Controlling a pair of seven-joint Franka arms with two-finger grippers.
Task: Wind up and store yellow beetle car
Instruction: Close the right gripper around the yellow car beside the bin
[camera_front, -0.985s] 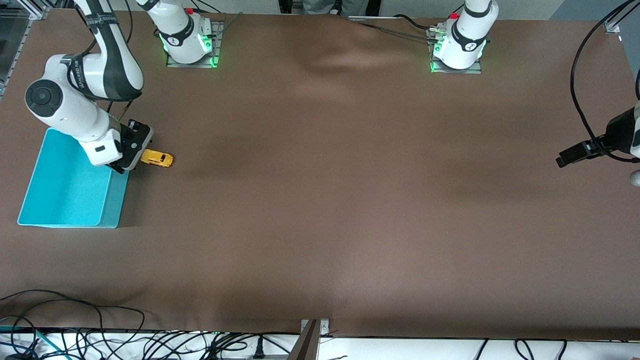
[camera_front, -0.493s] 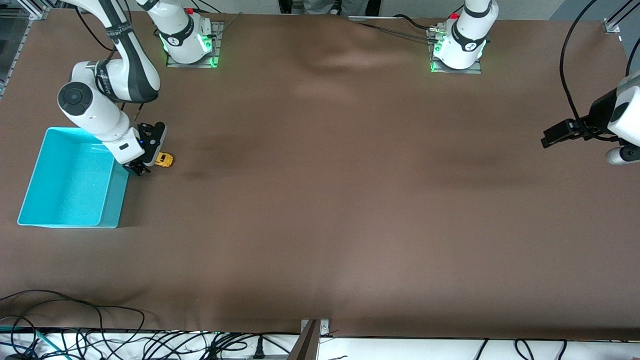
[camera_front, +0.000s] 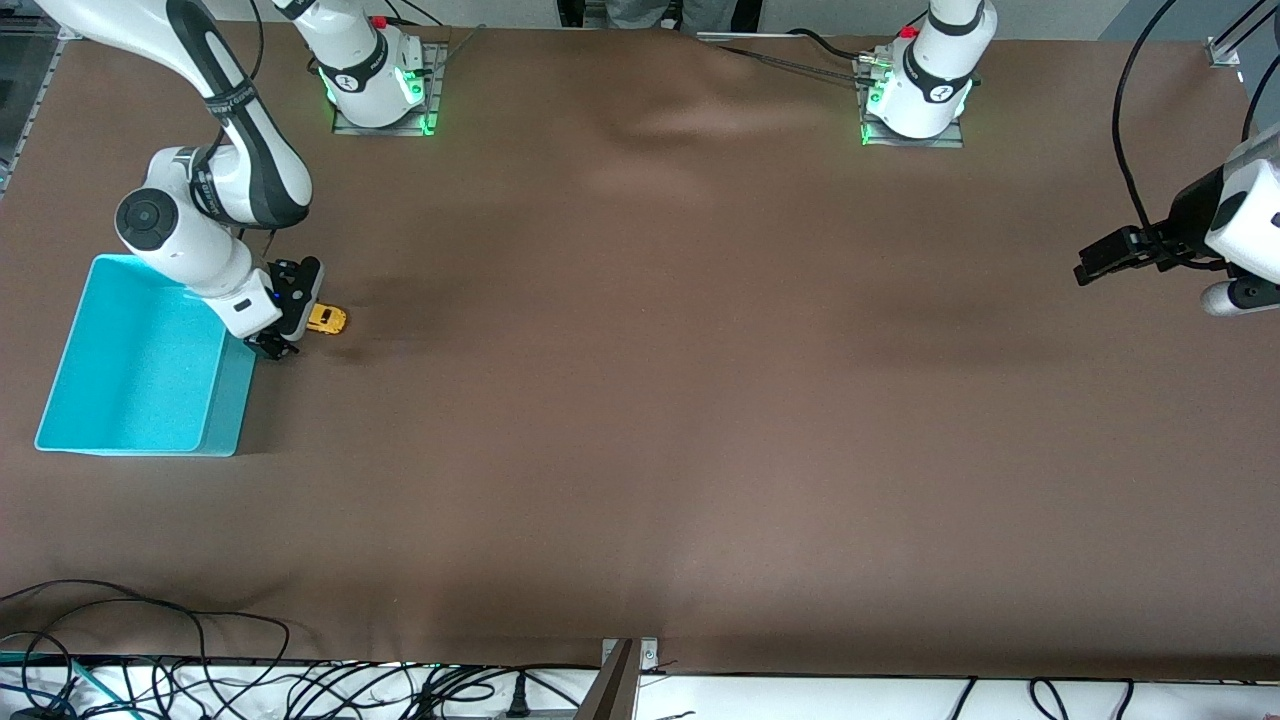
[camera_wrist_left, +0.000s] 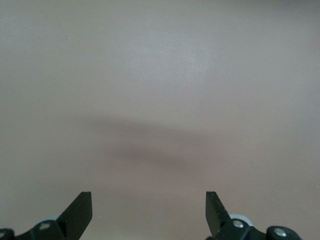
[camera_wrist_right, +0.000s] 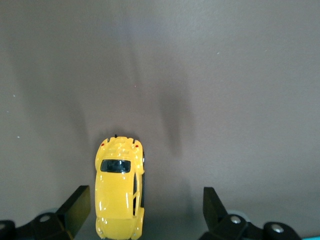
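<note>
The yellow beetle car (camera_front: 326, 319) stands on the brown table beside the turquoise bin (camera_front: 140, 360), toward the right arm's end. My right gripper (camera_front: 290, 322) is low over the car's bin-side end, open. In the right wrist view the car (camera_wrist_right: 119, 187) lies between the open fingers (camera_wrist_right: 75, 209), close to one finger and with a wide gap to the other; nothing is gripped. My left gripper (camera_front: 1095, 262) hangs open and empty over the left arm's end of the table; in the left wrist view (camera_wrist_left: 149, 210) only bare table shows.
The bin has an empty floor and its wall stands right next to the right gripper. Cables lie along the table edge nearest the front camera (camera_front: 200, 670). The two arm bases (camera_front: 380, 90) stand at the edge farthest from the front camera.
My right gripper has come off the bin and lowered over the car's bin-side end. My left arm has drifted a little inward over its end of the table.
</note>
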